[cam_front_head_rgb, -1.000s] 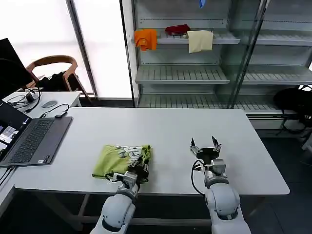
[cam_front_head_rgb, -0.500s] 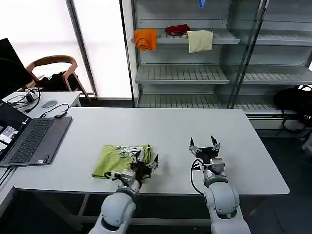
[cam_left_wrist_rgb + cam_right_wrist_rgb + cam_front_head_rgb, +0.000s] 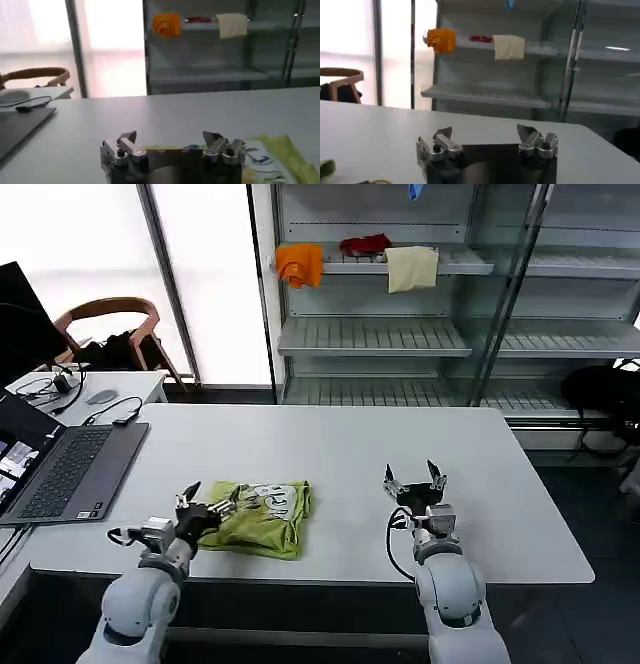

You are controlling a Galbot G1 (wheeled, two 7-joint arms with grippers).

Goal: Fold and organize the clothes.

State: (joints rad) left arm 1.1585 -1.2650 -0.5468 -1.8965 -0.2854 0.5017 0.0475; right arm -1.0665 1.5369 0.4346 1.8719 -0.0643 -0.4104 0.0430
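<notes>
Left hand (image 3: 207,508) has swung off the T-shirt (image 3: 256,515) to its left edge, fingers spread and empty (fold looks done). Right hand (image 3: 413,482) waits spread over the table (image 3: 350,444).

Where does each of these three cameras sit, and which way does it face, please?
Head view: from the robot's head, down at the table; both arms, T-shirt, open left tool, open right tool.
Left wrist view: behind the left tool, looking across the table to the shelves; T-shirt beside it.
Right wrist view: behind the right tool, facing the shelves.
All share the orange cloth.
</notes>
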